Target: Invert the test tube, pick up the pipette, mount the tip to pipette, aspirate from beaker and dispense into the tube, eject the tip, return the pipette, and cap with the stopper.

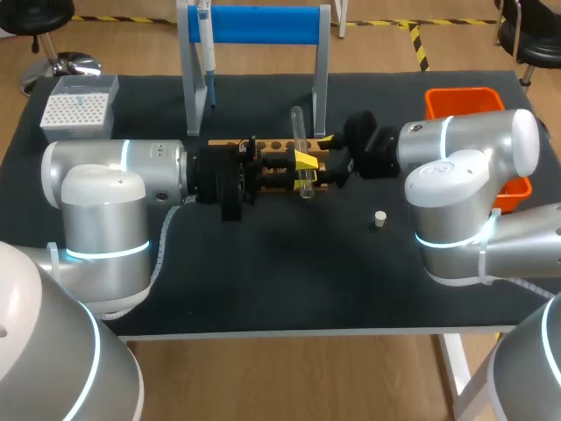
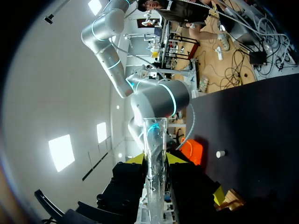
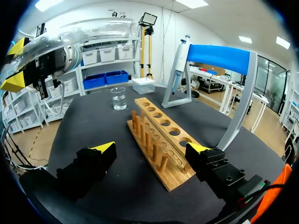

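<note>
Head view: left gripper (image 1: pixel 304 163) is clamped on the test tube (image 1: pixel 298 127) around mid-length. The tube is clear glass and crosses over the wooden rack (image 1: pixel 263 146). Right gripper (image 1: pixel 333 160) sits just beside the tube on the other side, fingers apart, nothing in them. A small white stopper (image 1: pixel 379 219) lies alone on the black table (image 1: pixel 263 281), near the right arm. The pipette (image 1: pixel 207 53) hangs on the blue-barred stand (image 1: pixel 263 24) behind the rack. Tip box (image 1: pixel 77 110) is at the left rear, and the orange bin (image 1: pixel 465 101) at the right rear is partly hidden by the right arm.

Left wrist view: the tube runs between the yellow pads (image 2: pixel 135 158), which press on it from both sides. Its open rim is out ahead of the tips. Stopper and bin lie beyond; a rack corner is beside the gripper.

Right wrist view: own fingers are wide apart — the rack's near end lies between them, no contact visible. The rack is pale wood with a row of round holes and a row of pegs. A clear beaker (image 3: pixel 119 99) with liquid stands past its far end. The tube in the left gripper is high off to one side.
</note>
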Motion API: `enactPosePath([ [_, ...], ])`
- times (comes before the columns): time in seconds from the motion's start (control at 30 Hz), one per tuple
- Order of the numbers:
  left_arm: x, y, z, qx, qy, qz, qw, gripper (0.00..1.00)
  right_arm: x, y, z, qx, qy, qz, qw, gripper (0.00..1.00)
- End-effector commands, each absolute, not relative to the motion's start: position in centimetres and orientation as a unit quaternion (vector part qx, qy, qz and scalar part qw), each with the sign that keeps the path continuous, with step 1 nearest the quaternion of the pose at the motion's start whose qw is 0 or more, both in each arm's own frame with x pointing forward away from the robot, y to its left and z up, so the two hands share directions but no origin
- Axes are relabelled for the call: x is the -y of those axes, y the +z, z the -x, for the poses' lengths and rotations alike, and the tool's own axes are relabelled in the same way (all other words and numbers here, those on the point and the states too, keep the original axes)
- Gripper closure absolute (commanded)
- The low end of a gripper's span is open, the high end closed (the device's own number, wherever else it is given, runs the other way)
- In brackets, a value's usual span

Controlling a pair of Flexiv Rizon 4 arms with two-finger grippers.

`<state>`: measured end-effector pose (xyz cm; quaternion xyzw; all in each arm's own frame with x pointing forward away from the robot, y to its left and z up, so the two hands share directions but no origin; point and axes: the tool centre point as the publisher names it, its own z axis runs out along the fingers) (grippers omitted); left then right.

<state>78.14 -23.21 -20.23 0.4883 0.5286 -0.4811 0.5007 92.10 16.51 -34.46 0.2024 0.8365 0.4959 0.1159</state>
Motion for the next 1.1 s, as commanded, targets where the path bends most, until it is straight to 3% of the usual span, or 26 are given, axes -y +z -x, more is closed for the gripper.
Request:
enactPosePath([
  [0.03,23.3,-20.2,-78.0,-0.529,-0.480,-0.488,0.502,1.00,-16.5,-34.5,-92.0,-0.836,0.497,-0.203,0.117,0.00],
  [0.43,23.1,-19.8,-78.6,-0.527,-0.502,-0.481,0.488,1.00,-16.5,-34.5,-92.0,-0.836,0.497,-0.203,0.117,0.00],
  [1.1,22.2,-19.9,-84.2,-0.640,-0.626,-0.297,0.332,1.00,-16.5,-34.5,-92.0,-0.836,0.497,-0.203,0.117,0.00],
])
